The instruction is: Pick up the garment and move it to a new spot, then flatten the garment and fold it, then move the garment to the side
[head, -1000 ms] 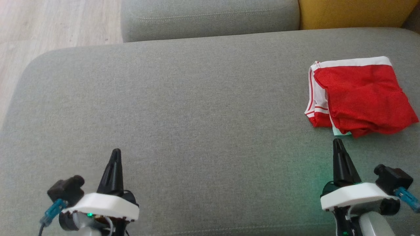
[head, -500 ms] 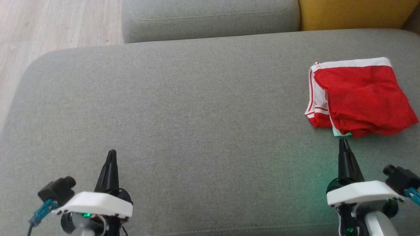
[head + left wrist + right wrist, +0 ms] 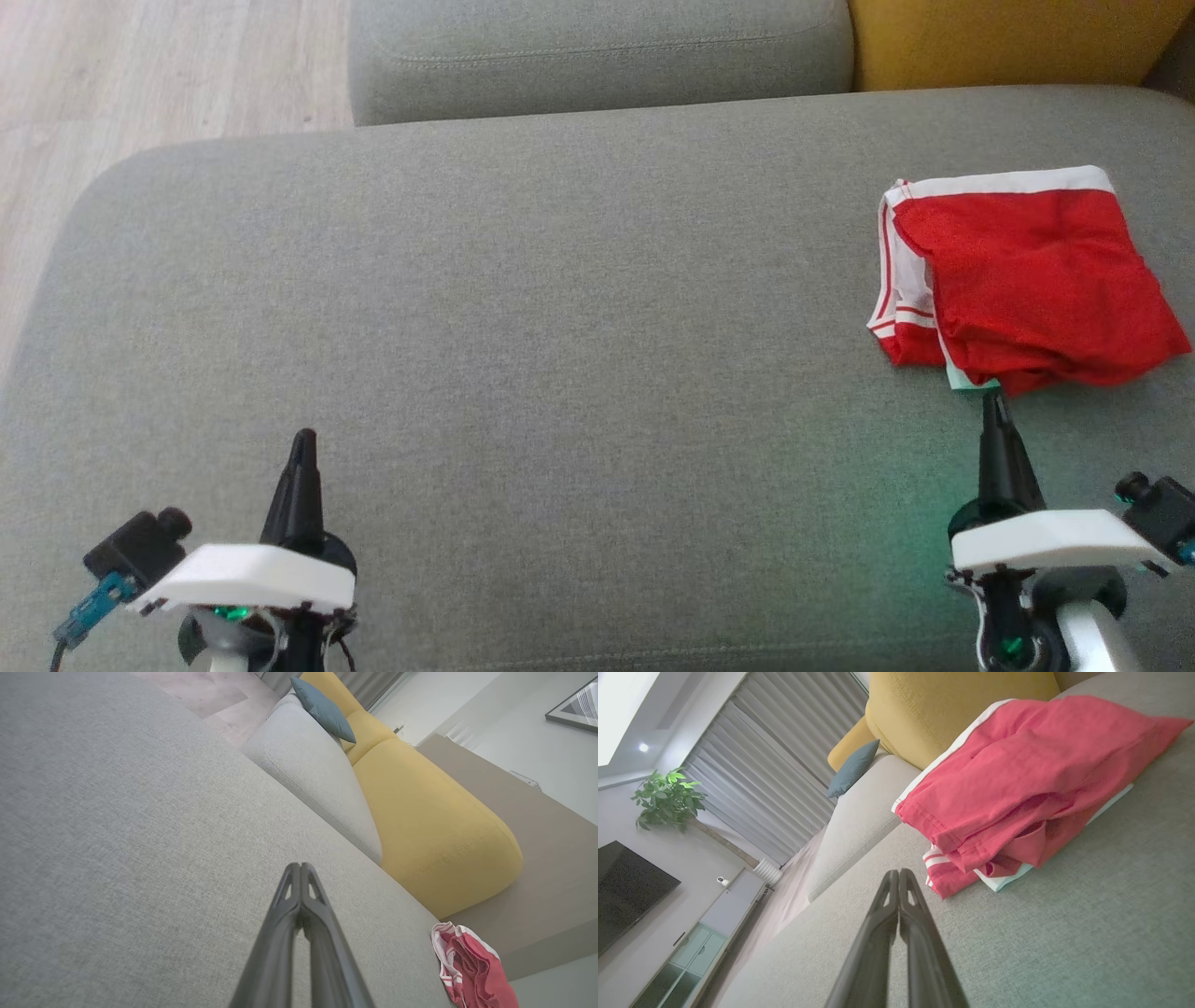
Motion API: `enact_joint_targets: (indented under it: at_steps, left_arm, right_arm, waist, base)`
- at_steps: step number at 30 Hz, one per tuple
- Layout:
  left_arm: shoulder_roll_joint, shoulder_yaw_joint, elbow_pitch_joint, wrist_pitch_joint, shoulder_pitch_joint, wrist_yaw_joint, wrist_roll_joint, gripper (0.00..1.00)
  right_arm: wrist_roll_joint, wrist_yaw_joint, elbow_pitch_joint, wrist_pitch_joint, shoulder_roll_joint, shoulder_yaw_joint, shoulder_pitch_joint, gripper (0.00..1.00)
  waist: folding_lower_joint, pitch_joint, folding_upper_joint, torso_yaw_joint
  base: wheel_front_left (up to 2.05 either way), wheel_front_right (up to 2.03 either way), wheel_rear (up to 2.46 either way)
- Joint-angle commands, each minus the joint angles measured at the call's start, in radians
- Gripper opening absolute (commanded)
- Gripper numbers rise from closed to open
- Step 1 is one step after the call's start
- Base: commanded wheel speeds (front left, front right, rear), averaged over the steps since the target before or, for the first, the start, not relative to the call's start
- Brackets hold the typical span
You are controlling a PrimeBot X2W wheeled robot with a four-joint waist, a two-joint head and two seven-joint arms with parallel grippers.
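Note:
The garment (image 3: pixel 1027 280) is a red piece with white trim, lying folded at the far right of the grey cushion (image 3: pixel 560 327). It shows also in the left wrist view (image 3: pixel 472 970) and, close up, in the right wrist view (image 3: pixel 1017 779). My right gripper (image 3: pixel 995 399) is shut and empty, its tip just short of the garment's near edge (image 3: pixel 899 872). Over the cushion's near left part my left gripper (image 3: pixel 303 439) is shut too, with nothing in it (image 3: pixel 299 865).
A second grey cushion (image 3: pixel 597 51) and a yellow one (image 3: pixel 1008 37) lie beyond the far edge. Wooden floor (image 3: pixel 140 75) shows at the upper left. A blue pillow (image 3: pixel 322 709) rests further along the sofa.
Both grippers have drawn outward in the head view, the left one leftward, the right one rightward. The garment lies as before.

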Motion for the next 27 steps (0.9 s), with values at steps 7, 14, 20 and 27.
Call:
enact_joint_targets:
  at_steps: [7,14,20,27]
  left_arm:
    - [0.011,0.035,-0.025,0.022,-0.064,-0.015,-0.086,0.0]
    - [0.012,0.048,-0.021,0.042,-0.069,-0.02,-0.161,0.0]
    - [0.013,0.059,-0.017,0.06,-0.074,-0.024,-0.225,0.0]
    - [0.014,0.07,-0.014,0.078,-0.078,-0.027,-0.288,0.0]
  right_arm:
    - [0.094,0.0,-0.04,0.023,-0.015,-0.004,-0.044,0.0]
    - [0.173,0.0,-0.044,0.043,-0.016,-0.012,-0.045,0.0]
    - [0.241,0.0,-0.047,0.06,-0.017,-0.019,-0.046,0.0]
    - [0.308,0.0,-0.05,0.077,-0.017,-0.026,-0.047,0.0]
  waist:
    - [0.0,-0.002,-0.0001,0.001]
    - [0.0,-0.004,-0.0001,0.002]
    - [0.0,-0.006,-0.0001,0.002]
    - [0.0,-0.008,-0.0001,0.003]
  base:
    - [0.0,0.0,0.0]
    - [0.0,0.0,0.0]
    - [0.0,0.0,0.0]
    - [0.0,0.0,0.0]
